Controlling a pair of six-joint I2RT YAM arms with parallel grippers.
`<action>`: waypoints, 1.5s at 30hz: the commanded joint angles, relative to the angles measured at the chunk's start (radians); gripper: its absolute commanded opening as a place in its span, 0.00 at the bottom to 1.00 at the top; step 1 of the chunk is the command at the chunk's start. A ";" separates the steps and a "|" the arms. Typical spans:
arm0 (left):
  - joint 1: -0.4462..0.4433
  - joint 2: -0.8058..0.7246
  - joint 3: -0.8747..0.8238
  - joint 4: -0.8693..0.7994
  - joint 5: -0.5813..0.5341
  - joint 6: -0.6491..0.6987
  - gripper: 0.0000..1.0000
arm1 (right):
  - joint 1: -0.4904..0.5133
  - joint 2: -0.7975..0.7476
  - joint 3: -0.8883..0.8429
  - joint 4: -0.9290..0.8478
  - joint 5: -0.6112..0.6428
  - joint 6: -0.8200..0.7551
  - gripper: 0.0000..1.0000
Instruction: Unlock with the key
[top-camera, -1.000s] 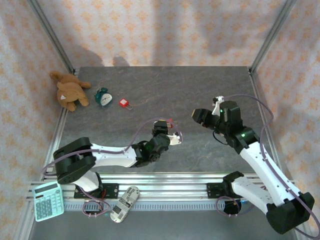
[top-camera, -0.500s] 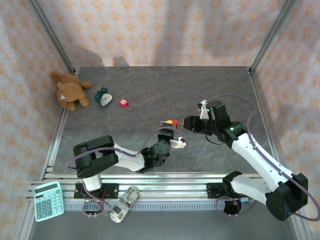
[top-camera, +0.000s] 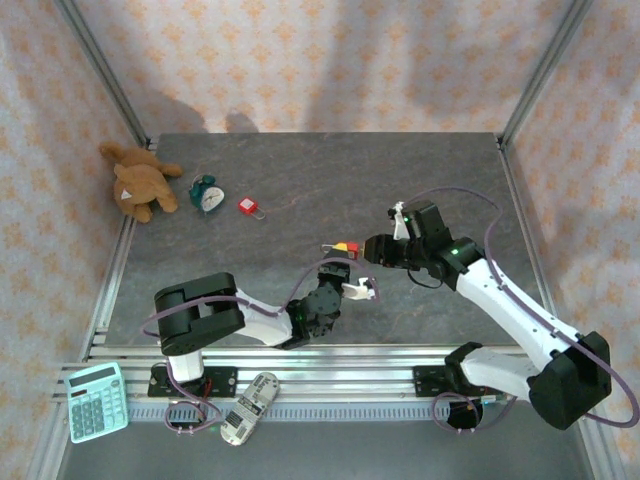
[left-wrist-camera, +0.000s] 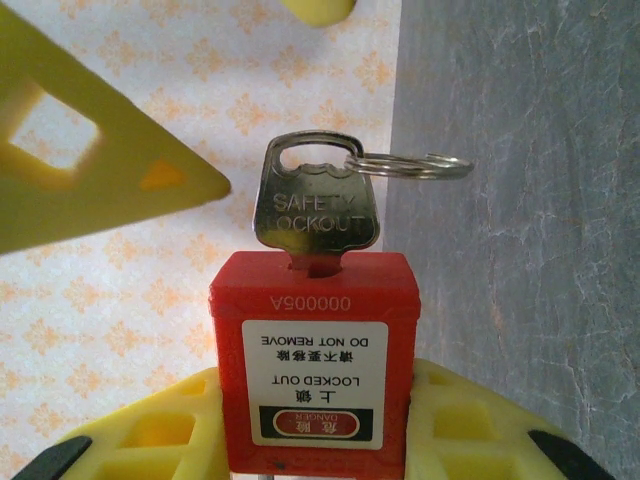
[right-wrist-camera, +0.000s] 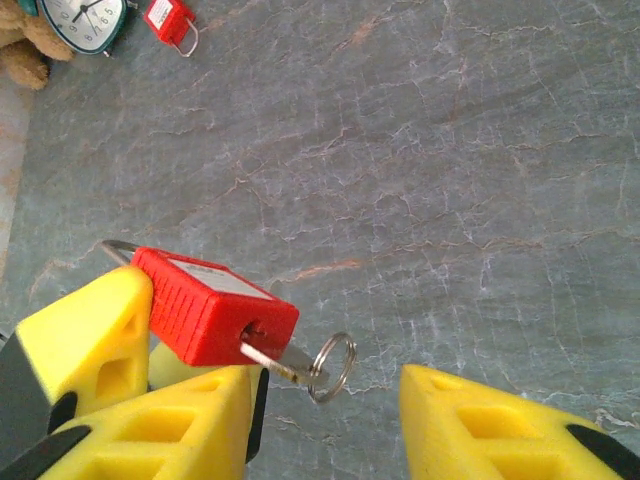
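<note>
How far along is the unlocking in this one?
Done: the key sits in the red padlock, which the left gripper holds clamped. In hand: the right gripper, open, is just short of the key's head. Left: close on it, turn, and free the shackle.

mid: held padlock | far left: bear, clock, spare padlock | free: table right
</note>
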 joint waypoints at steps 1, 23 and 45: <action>-0.012 0.007 -0.006 0.084 -0.026 0.011 0.24 | 0.007 0.017 0.038 -0.011 0.030 -0.014 0.43; -0.028 0.013 -0.009 0.153 -0.026 0.047 0.23 | 0.000 0.036 0.056 -0.010 0.052 0.043 0.43; -0.042 0.047 0.012 0.262 -0.040 0.106 0.22 | -0.183 0.026 -0.167 0.447 -0.568 0.406 0.66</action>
